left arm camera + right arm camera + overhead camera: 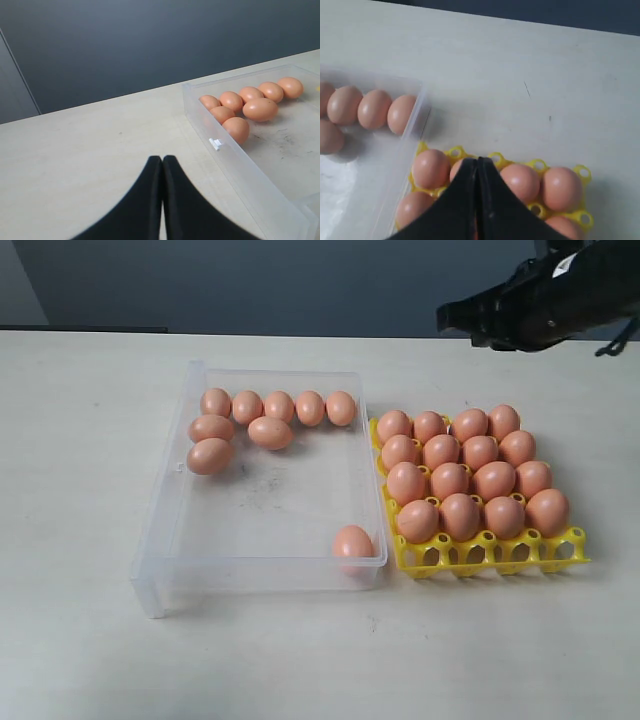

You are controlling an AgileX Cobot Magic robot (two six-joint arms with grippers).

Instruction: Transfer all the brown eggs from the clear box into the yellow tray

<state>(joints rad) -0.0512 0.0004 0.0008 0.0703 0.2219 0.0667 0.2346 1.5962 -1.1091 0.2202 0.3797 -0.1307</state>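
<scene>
Brown matte oval eggs (270, 432): nine sit in shallow clear plastic box (160, 540), sixteen fill yellow plastic cup tray (500, 555), front row free. Black right gripper (477, 164) pressed together, empty, above tray's far edge, likely due for another egg. Left gripper (162, 161) also pressed together, idle beside box.

Checked exterior and both wrist views: no legible text, labels, brands, numbers or signs on anything.

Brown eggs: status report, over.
Left claw shut, empty, beside clear box. Right claw shut, empty, above yellow tray. Nine brown eggs in box, sixteen in tray, front row free. Nothing in the way.
</scene>
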